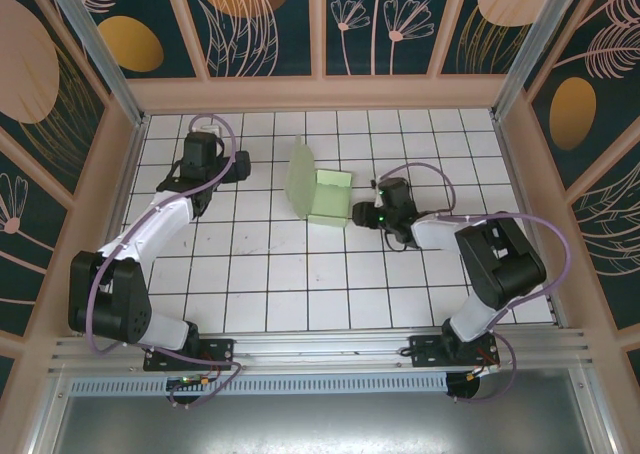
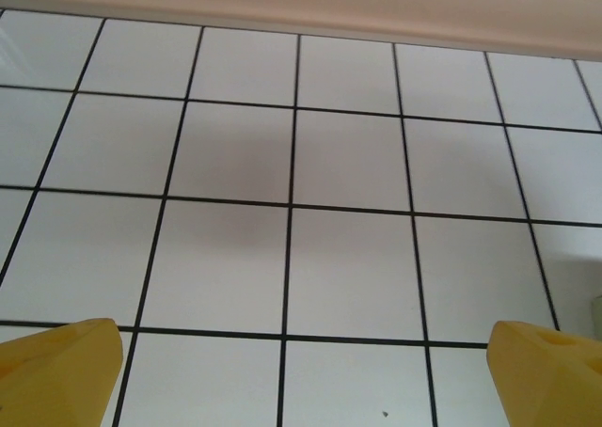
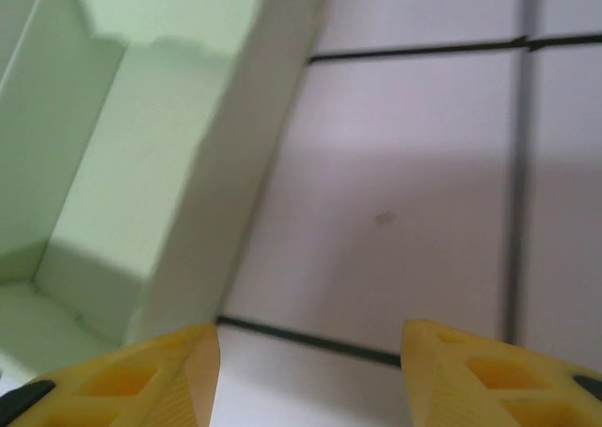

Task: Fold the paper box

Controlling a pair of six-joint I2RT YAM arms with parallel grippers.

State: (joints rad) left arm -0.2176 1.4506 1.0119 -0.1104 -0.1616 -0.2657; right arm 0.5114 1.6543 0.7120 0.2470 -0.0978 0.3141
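Locate the paper box (image 1: 330, 196) at frame centre on the table (image 1: 300, 284). It lies immediately left of the right pincer (image 1: 362, 214), which is parted and holds nothing. The left pincer (image 1: 240, 164), spread wide, is farther off.

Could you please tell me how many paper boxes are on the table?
1: the paper box sits near the middle of the table, one flap raised, beside the right gripper; none seems hidden.
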